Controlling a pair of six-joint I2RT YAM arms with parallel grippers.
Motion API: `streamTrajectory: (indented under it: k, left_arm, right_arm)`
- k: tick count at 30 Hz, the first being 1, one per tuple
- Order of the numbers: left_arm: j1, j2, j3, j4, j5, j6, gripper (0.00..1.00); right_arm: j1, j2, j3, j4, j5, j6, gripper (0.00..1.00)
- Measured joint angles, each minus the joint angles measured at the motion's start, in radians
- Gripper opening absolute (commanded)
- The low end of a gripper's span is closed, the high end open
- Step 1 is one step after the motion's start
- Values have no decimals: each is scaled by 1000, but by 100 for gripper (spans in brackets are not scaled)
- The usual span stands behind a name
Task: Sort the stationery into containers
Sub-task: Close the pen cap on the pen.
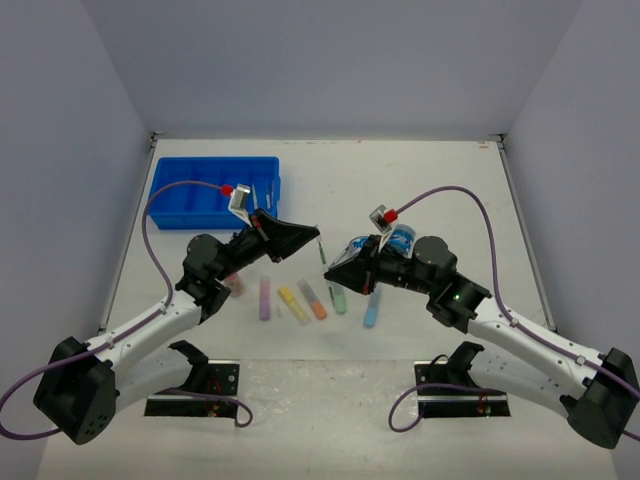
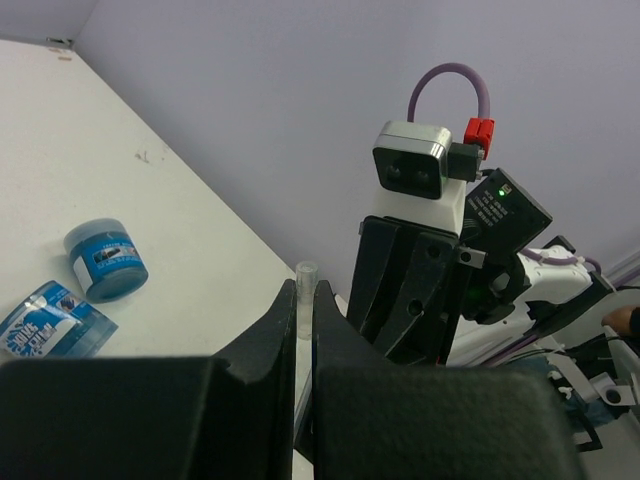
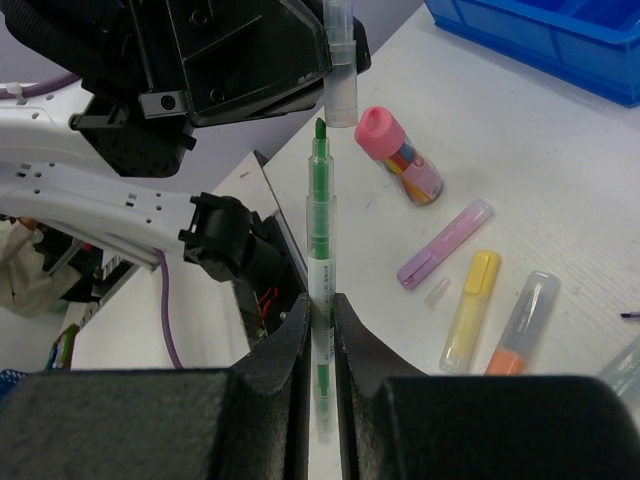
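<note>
- Left tool [image 2: 305, 318]: fingers pressed together on a clear cap [image 2: 306, 282]; the cap stands straight out past the fingertips.
- Right tool [image 3: 320, 312]: fingers pinching a green pen [image 3: 320, 225] at mid-barrel. The bare green tip sits just beside the cap's lower end; cannot tell whether they touch.
- Both tools face each other above the counter [image 1: 420, 180], right of the blue tray [image 1: 215, 190] and nearer the arm bases.
- Below them, near-right of the tray, a row lies flat on the counter: purple marker [image 1: 265, 298], yellow marker [image 1: 292, 302], orange marker [image 1: 313, 298], green marker [image 1: 338, 298], blue marker [image 1: 371, 310]. None is touching another.
- Pink-capped bottle [image 3: 400, 155] stands upright on the tray's near side, at the left end of the row.
- Round blue tub [image 2: 105, 260] lies on its side well right of the tray, behind the right arm.
- Second blue tub [image 2: 50, 322] lies tipped just beside the first.
</note>
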Motion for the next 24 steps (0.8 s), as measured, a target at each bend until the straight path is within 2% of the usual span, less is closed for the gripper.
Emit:
streamTrajectory:
  k: [24]
  left_arm:
    - [1,-29,13,-26,-27,43,0]
  right_arm:
    - [8,20,27,-15,10,-11,0]
